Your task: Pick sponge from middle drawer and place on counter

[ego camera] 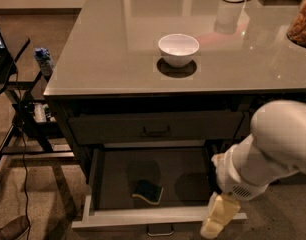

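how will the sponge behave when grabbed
The sponge looks small and thin, so probably light; its foam layer likely squashes. Lying flat in the open drawer, it shouldn't roll. The gripper hangs at the drawer's front corner.

Enters from the right edge as a bulky white arm, sloping down and to the left into a rounded wrist joint. Ends in a pale yellowish gripper, pointing downward and slightly left, low in the view, close to the bottom edge.
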`<state>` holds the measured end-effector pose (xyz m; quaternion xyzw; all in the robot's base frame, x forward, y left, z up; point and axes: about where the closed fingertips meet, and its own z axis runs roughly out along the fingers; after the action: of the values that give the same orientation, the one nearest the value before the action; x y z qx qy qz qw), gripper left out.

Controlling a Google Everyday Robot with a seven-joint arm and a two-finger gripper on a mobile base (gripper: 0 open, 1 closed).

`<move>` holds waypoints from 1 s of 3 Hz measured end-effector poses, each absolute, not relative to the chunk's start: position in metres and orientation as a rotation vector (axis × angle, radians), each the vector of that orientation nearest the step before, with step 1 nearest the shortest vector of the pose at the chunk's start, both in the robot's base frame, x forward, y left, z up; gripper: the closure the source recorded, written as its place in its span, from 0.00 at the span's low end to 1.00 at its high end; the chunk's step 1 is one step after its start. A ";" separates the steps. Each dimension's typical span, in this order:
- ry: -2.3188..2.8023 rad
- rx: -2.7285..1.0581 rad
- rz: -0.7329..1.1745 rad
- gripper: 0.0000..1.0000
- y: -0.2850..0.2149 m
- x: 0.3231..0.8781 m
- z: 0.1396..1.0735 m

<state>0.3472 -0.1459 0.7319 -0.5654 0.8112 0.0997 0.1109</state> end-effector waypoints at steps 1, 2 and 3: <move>2.371 -1.665 0.402 0.00 -0.122 0.345 0.692; 2.371 -1.661 0.405 0.00 -0.121 0.345 0.690; 2.348 -1.633 0.438 0.00 -0.117 0.343 0.679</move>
<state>0.3434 -0.1166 0.6794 -0.5602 0.8051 0.1502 0.1239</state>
